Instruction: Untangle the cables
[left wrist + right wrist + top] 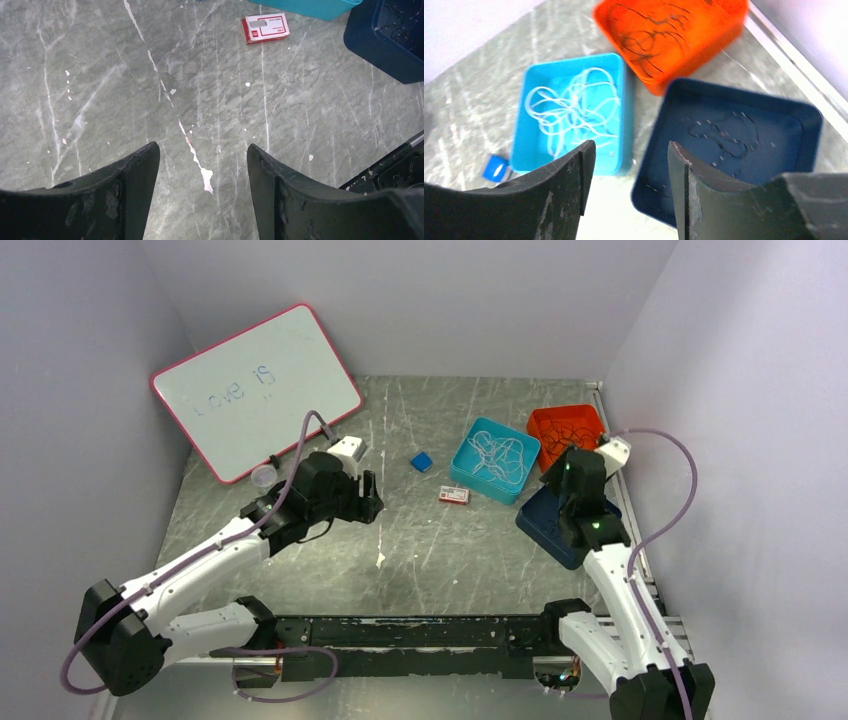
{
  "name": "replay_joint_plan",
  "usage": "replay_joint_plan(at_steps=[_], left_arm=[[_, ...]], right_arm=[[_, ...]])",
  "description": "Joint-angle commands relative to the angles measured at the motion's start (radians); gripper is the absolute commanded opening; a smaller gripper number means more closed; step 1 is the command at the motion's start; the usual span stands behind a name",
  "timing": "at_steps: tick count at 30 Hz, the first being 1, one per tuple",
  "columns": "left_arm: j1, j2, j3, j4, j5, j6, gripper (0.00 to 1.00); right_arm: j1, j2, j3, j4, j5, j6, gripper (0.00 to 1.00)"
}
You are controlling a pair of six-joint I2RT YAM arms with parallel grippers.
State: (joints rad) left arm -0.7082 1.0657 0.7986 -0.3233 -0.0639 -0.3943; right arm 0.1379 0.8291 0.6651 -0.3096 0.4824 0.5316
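White cables (574, 107) lie in loose loops in a light blue tray (619, 75), which also shows in the top view (462, 460). Dark cables (649, 35) lie in an orange tray (729, 25). A dark cable with pale marks (724, 132) lies in a navy tray (809, 117). My right gripper (630, 150) is open and empty, above the far corner of the navy tray. My left gripper (202, 152) is open and empty over bare table, left of the trays (372, 502).
A small red and white box (266, 27) lies near the blue tray. A small blue block (421, 461) lies left of it. A whiteboard (255, 390) leans at the back left, with a small clear cup (263, 475) below it. Walls close both sides.
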Motion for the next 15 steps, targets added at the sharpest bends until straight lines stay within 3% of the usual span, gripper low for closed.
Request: replay_joint_plan(at_steps=[1,4,7,13,15], left_arm=[[0.008,0.039,0.0,0.055,0.029,-0.022,0.71],[0.02,0.04,0.013,0.052,0.001,-0.035,0.77],[0.036,0.009,0.024,0.037,-0.043,-0.05,0.86],[0.042,-0.094,0.027,0.004,-0.142,-0.058,0.95],[0.042,-0.146,0.014,-0.016,-0.182,-0.07,1.0]], right_arm=[[-0.008,0.045,0.134,0.028,-0.227,-0.176,0.63],[-0.005,0.04,0.159,0.062,-0.402,-0.238,0.71],[0.005,0.039,0.179,0.078,-0.476,-0.248,0.77],[0.149,0.045,0.188,0.107,-0.453,-0.27,0.99],[0.253,0.057,0.191,0.118,-0.39,-0.287,1.0]])
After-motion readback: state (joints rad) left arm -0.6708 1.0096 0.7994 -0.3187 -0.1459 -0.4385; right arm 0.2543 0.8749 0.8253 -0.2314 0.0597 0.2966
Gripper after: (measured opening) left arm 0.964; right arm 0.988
